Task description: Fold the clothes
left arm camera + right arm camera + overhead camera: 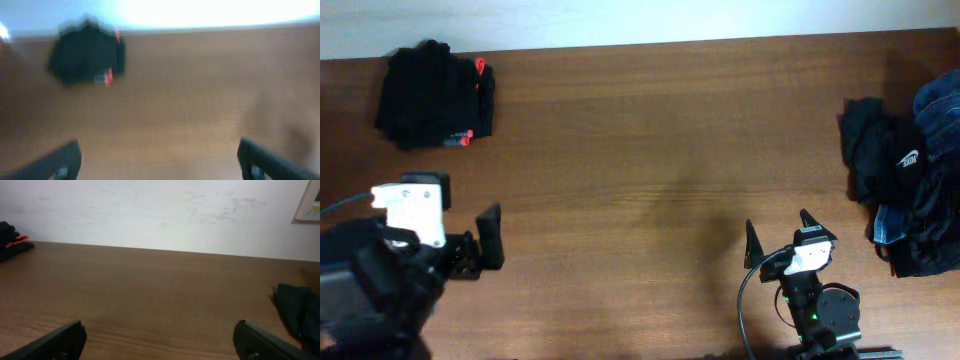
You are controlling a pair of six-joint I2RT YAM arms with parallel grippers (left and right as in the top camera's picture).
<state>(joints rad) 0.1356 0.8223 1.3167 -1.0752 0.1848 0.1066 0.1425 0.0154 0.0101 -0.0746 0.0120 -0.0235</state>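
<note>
A folded stack of black clothes [435, 95] with red trim lies at the table's far left corner; it shows blurred in the left wrist view [87, 55] and at the edge of the right wrist view [11, 241]. A loose heap of clothes [905, 185] lies at the right edge: a black shirt with a white logo [910, 158] and blue fabric [940, 105]. One black edge of the heap [297, 310] shows in the right wrist view. My left gripper [460, 210] [159, 150] hangs open at the near left over bare wood. The right gripper [781, 235] [159, 330] is open near the front, left of the heap.
The brown wooden table [640, 150] stretches between the two piles. A pale wall [160, 210] rises behind the far edge. The left wrist view is blurred.
</note>
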